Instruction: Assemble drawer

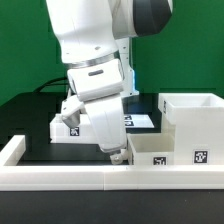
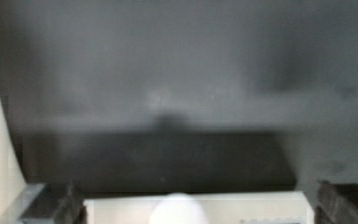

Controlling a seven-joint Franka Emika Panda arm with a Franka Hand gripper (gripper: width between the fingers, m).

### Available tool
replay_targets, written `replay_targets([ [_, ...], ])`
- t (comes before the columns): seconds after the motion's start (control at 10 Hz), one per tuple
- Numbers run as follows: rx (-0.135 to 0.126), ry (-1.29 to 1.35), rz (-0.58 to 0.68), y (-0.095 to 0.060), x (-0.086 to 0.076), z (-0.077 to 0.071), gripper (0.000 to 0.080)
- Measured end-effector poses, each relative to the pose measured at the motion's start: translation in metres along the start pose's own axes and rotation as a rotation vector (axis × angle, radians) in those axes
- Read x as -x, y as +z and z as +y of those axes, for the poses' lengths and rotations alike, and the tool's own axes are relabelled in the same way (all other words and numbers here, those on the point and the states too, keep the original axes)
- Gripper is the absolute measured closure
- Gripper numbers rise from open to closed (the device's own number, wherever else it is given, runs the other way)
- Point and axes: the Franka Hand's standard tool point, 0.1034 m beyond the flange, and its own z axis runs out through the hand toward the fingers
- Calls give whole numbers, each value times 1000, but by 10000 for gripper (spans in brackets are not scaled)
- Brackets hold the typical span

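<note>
**Gripper open, low beside the small tray next to the large box**

- Landmark: the large box (image 1: 190, 118), hollow, open side up, standing upright on the black tabletop (image 1: 35, 140) at the exterior view's right. A square tag shows on its front face.
- You will find the small tray (image 1: 150, 150) just beside the box on the exterior view's left. It looks to be touching the box and carries a tag on its front wall.
- The gripper (image 1: 115, 152) hangs low on the far side of that tray from the box, its tip close to the tray's outer edge. You cannot tell from the exterior view whether they touch.
- In the wrist view the gripper (image 2: 194, 205) is released: the two fingers (image 2: 43, 203) stand wide apart. A blurred white surface (image 2: 176, 212) lies between them with a gap to each finger, and nothing is clamped. Beyond it is only dark tabletop (image 2: 176, 90).
- Further from the box, behind the arm, sits a white tagged part (image 1: 70, 122). It is half hidden, so you cannot tell what it is.
- The low border wall (image 1: 60, 178) runs in front of the box and the tray.
</note>
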Motion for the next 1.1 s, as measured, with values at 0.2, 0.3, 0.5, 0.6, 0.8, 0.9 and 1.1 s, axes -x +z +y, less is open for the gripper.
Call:
replay_targets([
  [0.2,-6,-4,3,3,-14,1,151],
  [0.3,-7,2,-3,4,-19,3,151],
  [0.5,-7,28,3,6,-30,4,151],
  [0.6,-9,48,7,7,-37,5,151],
  [0.8,-11,67,11,7,-50,8,151],
  [0.9,-10,75,12,6,-54,10,151],
  [1.1,-13,75,12,8,-60,10,151],
])
